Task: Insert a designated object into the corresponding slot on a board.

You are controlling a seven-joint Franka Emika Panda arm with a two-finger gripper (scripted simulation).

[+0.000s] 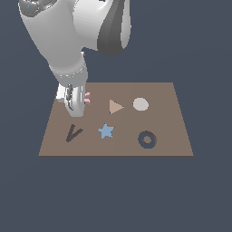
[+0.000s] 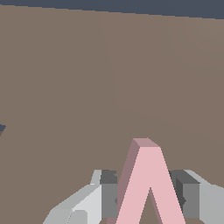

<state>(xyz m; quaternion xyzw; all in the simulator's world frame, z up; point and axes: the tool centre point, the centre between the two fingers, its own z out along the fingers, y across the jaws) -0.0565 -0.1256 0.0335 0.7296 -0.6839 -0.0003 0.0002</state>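
Observation:
The pale-pink chevron (image 1: pixel 87 97) is held above the brown board (image 1: pixel 158 90) near its far corner at the exterior view's left, mostly hidden behind my gripper (image 1: pixel 74 106). In the wrist view the chevron (image 2: pixel 146 183) stands between my two fingers (image 2: pixel 107 197), which touch its two legs, low over the board (image 2: pixel 109 87). The gripper (image 2: pixel 148 199) looks shut on it. The dark V-shaped slot (image 1: pixel 72 132) is on the board's near side, just in front of the gripper, and is empty.
On the board lie a tan triangle (image 1: pixel 115 107), a pale round disc (image 1: pixel 140 104), a blue star (image 1: pixel 106 131) and a dark blue ring (image 1: pixel 147 139). The arm's body looms over the board's far corner at the exterior view's left.

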